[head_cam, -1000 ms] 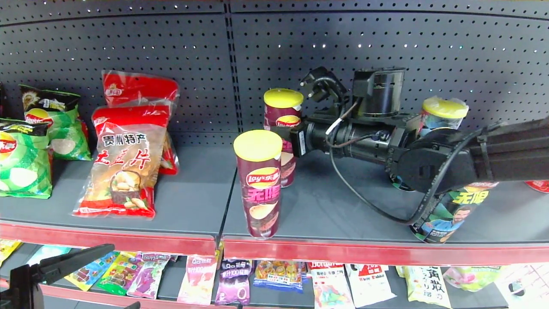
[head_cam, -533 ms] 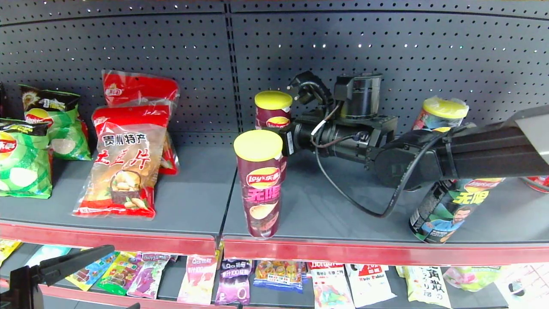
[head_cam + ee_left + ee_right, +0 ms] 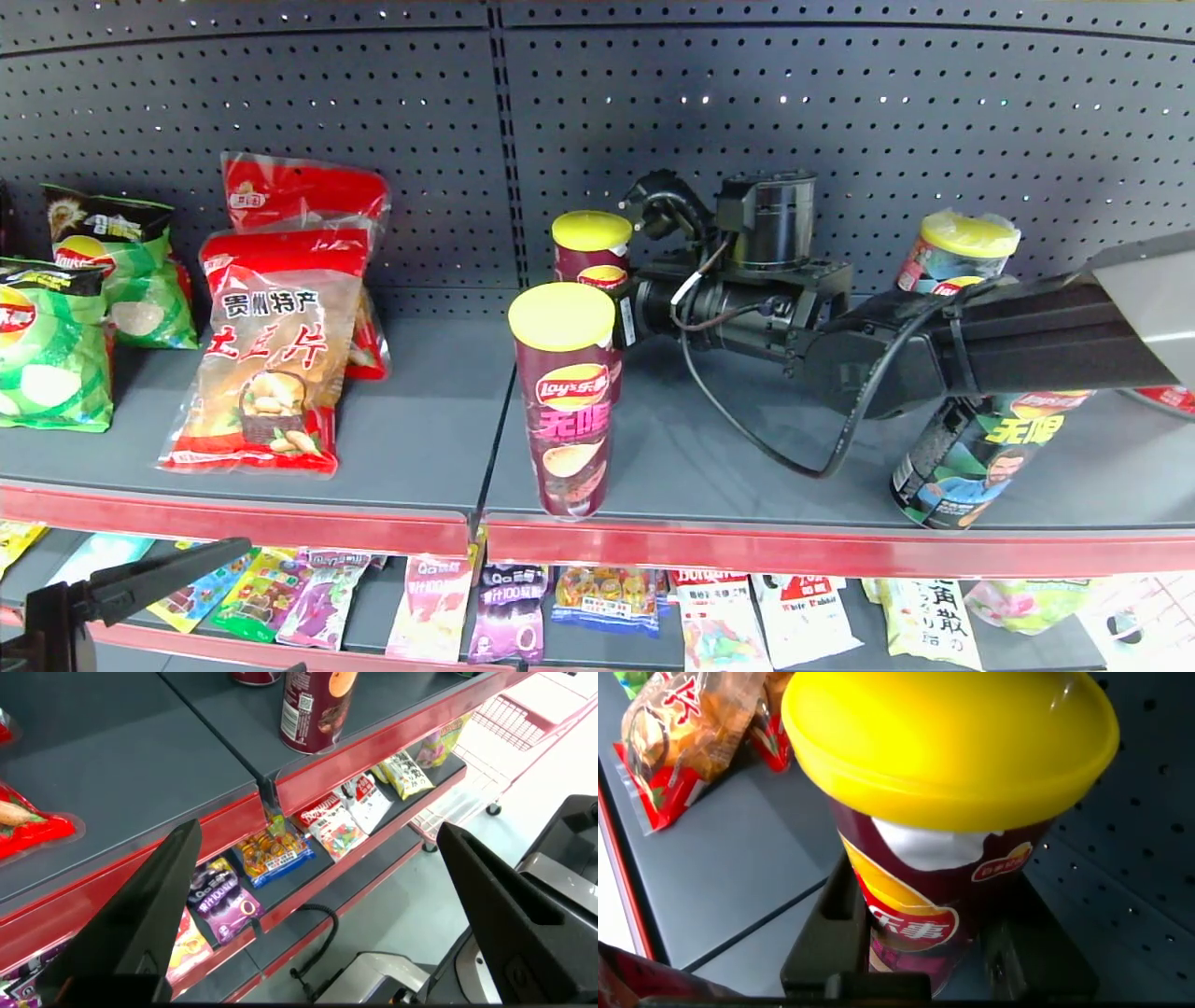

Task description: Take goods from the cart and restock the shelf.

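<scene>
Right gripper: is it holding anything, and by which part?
Yes. The right gripper is shut on the purple chip can, gripping its body below the yellow lid. The left gripper is open and empty.

A shop: pegboard-backed shelf point(image 3: 401, 439) stocked with chip cans point(image 3: 567, 401), snack bags point(image 3: 266, 364), and a cart point(image 3: 519, 719).

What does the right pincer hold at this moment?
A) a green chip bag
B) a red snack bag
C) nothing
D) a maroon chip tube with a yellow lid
D: the right pincer grips, from both sides, the maroon cardboard chip tube with a yellow plastic lid.
</scene>
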Robot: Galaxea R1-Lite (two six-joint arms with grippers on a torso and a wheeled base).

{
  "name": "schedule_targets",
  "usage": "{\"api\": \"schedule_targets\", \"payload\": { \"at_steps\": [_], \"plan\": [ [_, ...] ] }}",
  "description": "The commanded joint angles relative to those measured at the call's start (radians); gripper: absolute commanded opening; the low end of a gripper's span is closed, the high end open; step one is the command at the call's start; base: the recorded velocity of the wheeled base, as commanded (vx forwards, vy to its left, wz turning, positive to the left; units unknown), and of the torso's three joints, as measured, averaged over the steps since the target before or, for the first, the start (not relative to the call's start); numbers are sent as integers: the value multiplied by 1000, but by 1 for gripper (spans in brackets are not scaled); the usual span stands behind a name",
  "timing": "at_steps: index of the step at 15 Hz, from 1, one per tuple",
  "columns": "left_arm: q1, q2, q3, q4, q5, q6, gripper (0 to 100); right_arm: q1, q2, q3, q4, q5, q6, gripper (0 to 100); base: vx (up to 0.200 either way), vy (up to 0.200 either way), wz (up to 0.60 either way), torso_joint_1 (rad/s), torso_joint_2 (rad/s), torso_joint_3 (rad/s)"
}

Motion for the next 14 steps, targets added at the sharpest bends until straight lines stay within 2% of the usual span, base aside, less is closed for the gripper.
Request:
{"api": "schedule_targets", "payload": {
  "at_steps": [1, 3, 4, 10, 14],
  "plan": [
    [-1, 3, 1, -1, 0, 0, 100, 1, -5, 8, 0, 0, -1, 0, 0, 0, 0, 0, 0, 0],
    [-1, 3, 1, -1, 0, 0, 100, 1, -5, 13, 0, 0, 1, 0, 0, 0, 0, 0, 0, 0],
    [-1, 3, 1, -1, 0, 0, 100, 1, -5, 16, -1, -1, 1, 100, 0, 0, 0, 0, 0, 0],
    [-1, 3, -1, -1, 0, 0, 100, 1, -17, 25, 0, -21, 1, 100, 0, 0, 0, 0, 0, 0],
    [-1, 16, -8, -1, -2, 0, 100, 5, -122, 140, 2, -67, 2, 100, 0, 0, 0, 0, 0, 0]
  ]
}}
